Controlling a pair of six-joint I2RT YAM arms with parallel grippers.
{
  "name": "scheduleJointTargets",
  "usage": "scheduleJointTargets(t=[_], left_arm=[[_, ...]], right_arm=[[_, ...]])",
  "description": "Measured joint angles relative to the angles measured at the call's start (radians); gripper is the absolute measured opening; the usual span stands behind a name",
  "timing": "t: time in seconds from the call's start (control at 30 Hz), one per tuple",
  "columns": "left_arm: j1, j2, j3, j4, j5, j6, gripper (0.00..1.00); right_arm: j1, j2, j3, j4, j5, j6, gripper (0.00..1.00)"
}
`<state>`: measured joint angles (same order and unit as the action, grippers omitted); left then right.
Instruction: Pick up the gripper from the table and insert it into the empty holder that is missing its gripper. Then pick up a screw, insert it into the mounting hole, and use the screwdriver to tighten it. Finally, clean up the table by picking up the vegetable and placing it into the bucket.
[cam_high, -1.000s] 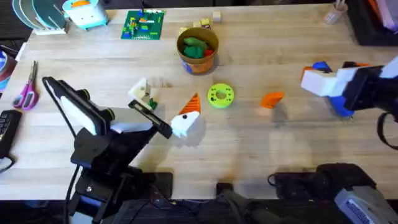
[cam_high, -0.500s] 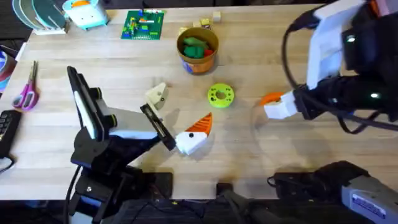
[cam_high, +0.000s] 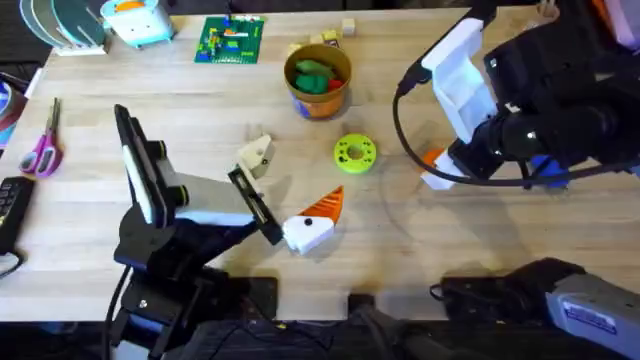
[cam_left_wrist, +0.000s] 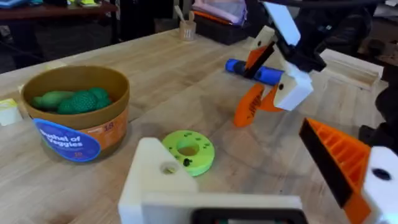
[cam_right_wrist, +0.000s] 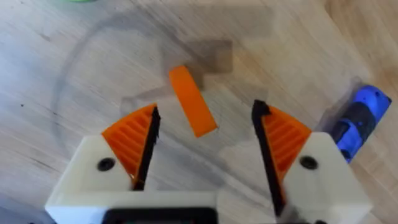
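Your right pincer (cam_right_wrist: 205, 134) hangs spread around the orange gripper (cam_right_wrist: 192, 101) (screwdriver (cam_right_wrist: 357, 122) at its three o'clock) on the tabletop (cam_right_wrist: 93, 68).

light: bright, even | shadows: soft on table (cam_high: 90, 215) | blur: slight wrist-view softness

Right gripper (cam_right_wrist: 204, 146): 2 white fingers with orange ribbed pads (cam_right_wrist: 134, 140), spread apart, at lower frame. The gripper (cam_right_wrist: 193, 101), a loose orange piece, lies on the table (cam_right_wrist: 74, 68) at centre between them, untouched. Blue screwdriver (cam_right_wrist: 359, 121) at right edge.
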<state>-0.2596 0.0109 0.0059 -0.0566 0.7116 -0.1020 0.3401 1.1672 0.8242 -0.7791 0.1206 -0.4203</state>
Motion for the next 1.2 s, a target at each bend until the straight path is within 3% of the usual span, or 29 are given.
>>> scheduleJointTargets(t=[0.1, 0.57, 0.77, 0.87, 1.07, 1.2], left_arm=[[0.0, 0.0, 0.0, 0.0, 0.0, 0.0, 0.993], [0.0, 0.0, 0.0, 0.0, 0.002, 0.0, 0.993], [0.0, 0.0, 0.0, 0.0, 0.002, 0.0, 0.993], [0.0, 0.0, 0.0, 0.0, 0.002, 0.0, 0.992], [0.0, 0.0, 0.0, 0.0, 0.003, 0.0, 0.993], [0.0, 0.0, 0.0, 0.0, 0.003, 0.0, 0.993]], right_arm=[[0.0, 0.0, 0.001, 0.012, 0.006, -0.015, 0.76], [0.0, 0.022, 0.003, -0.009, 0.007, -0.03, 0.667], [0.0, 0.022, 0.003, -0.009, 0.007, -0.03, 0.583], [0.0, 0.022, 0.003, -0.009, 0.007, -0.033, 0.466], [0.0, 0.022, 0.006, -0.01, 0.006, -0.034, 0.027], [0.0, 0.022, 0.007, -0.01, 0.006, -0.03, 0.013]])
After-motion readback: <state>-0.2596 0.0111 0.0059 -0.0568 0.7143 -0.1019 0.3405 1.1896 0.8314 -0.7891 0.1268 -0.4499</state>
